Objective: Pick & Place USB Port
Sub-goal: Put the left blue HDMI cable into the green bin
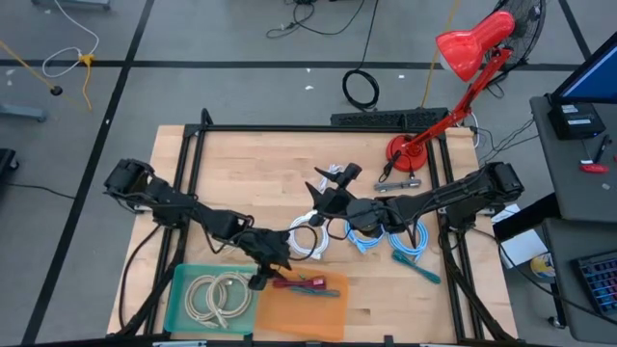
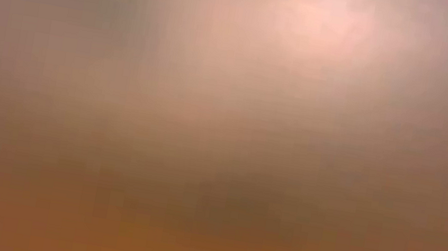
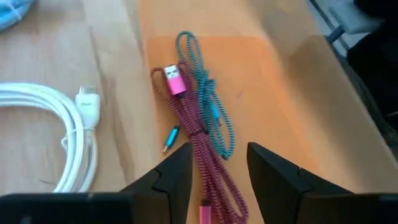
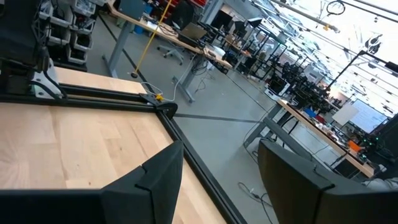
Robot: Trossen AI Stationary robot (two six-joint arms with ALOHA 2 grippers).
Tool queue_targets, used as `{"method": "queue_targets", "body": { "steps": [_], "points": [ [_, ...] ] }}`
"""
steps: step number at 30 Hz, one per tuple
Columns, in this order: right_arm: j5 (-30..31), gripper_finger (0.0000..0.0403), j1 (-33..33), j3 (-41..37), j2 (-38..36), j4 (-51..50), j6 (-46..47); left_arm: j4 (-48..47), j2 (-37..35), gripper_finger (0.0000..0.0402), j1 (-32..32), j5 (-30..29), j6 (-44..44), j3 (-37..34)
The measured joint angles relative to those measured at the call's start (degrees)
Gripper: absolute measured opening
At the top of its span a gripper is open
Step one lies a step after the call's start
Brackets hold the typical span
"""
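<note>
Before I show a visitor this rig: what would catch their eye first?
Probably the bright red desk lamp at the table's far right corner. Next, the translucent orange tray at the near edge, where the open left gripper hovers over a pink braided USB cable tangled with a teal one. The open right gripper waits mid-table.

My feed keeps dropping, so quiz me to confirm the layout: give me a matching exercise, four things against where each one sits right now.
Things:
1. pink cable
2. beige cable
3. red lamp
4. white cable

Places:
A. in the green tray
B. on bare wood beside the orange tray
C. on the orange tray, under the left gripper
D. far right corner of the table

Pairs: 1-C, 2-A, 3-D, 4-B
</note>
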Motion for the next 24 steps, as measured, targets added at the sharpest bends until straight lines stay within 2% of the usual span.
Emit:
{"method": "queue_targets", "body": {
  "steps": [4,9,17,20,24],
  "points": [
    [-0.1,0.0196,0.0,0.0,0.0,0.0,0.0,-0.3,-3.6,0.0156,-1.7,-0.3,2.5,0.0],
    [-2.2,0.0196,0.0,0.0,0.0,0.0,0.6,0.1,-10.4,0.0156,-4.9,-3.5,7.7,0.0],
    [-8.0,0.0196,0.0,0.0,0.0,0.0,3.0,2.5,-23.4,0.0156,-10.9,-14.1,14.2,0.0],
    [-11.5,0.0196,0.0,0.0,0.0,-1.8,5.7,4.0,-27.1,0.0157,-12.7,-17.8,16.3,0.0],
    [-20.4,0.0196,0.0,-2.9,0.0,-3.8,12.5,5.1,-29.6,0.0157,-13.9,-21.1,17.9,0.0]
  ]
}}
